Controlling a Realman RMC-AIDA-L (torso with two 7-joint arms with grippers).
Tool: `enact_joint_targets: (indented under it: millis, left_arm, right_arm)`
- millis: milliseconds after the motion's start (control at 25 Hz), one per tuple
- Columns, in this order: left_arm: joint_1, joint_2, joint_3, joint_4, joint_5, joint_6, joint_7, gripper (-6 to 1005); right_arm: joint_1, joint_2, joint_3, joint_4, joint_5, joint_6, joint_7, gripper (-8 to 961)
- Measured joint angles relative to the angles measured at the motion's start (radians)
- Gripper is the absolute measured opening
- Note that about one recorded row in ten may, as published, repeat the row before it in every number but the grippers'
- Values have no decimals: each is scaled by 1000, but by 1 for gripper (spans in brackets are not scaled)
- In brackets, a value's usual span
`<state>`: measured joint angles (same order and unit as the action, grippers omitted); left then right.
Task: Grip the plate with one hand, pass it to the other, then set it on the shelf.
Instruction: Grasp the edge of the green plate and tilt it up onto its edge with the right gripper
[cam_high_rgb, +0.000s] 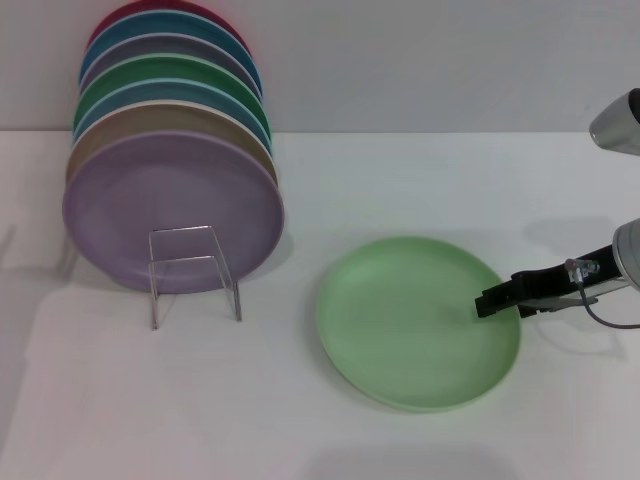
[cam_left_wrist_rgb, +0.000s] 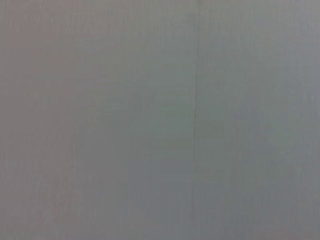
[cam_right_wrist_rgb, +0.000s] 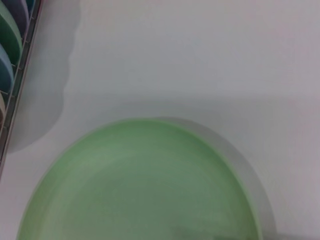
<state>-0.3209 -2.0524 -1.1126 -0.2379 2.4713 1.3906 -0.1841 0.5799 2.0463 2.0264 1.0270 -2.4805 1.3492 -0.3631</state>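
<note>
While I scan from the far left, this is my readout:
Left gripper: not in any view; its wrist camera gives me only a blank grey surface.
Rack: the wire shelf (cam_high_rgb: 195, 270) stands on the white counter (cam_high_rgb: 120, 400), its bent front bracket before a lilac plate (cam_high_rgb: 172, 208) that fronts a row of upright coloured plates (cam_high_rgb: 170, 90).
Plate: the pale green plate (cam_high_rgb: 418, 322) lies flat on the counter, right of the shelf and well apart from it.
Right gripper (cam_high_rgb: 486, 301): low at the plate's right rim, black fingers reaching over the edge; I cannot tell whether they are parted or clamped.
</note>
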Motion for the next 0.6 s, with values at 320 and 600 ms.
enact_joint_targets:
  millis: [320, 600]
  left_arm:
    - [-13, 0, -9, 5, 0, -14, 0, 766]
    - [-21, 0, -14, 5, 0, -20, 0, 766]
  right_arm:
    - [3, 0, 1, -1, 0, 7, 0, 616]
    - [3, 0, 1, -2, -6, 9, 0, 610]
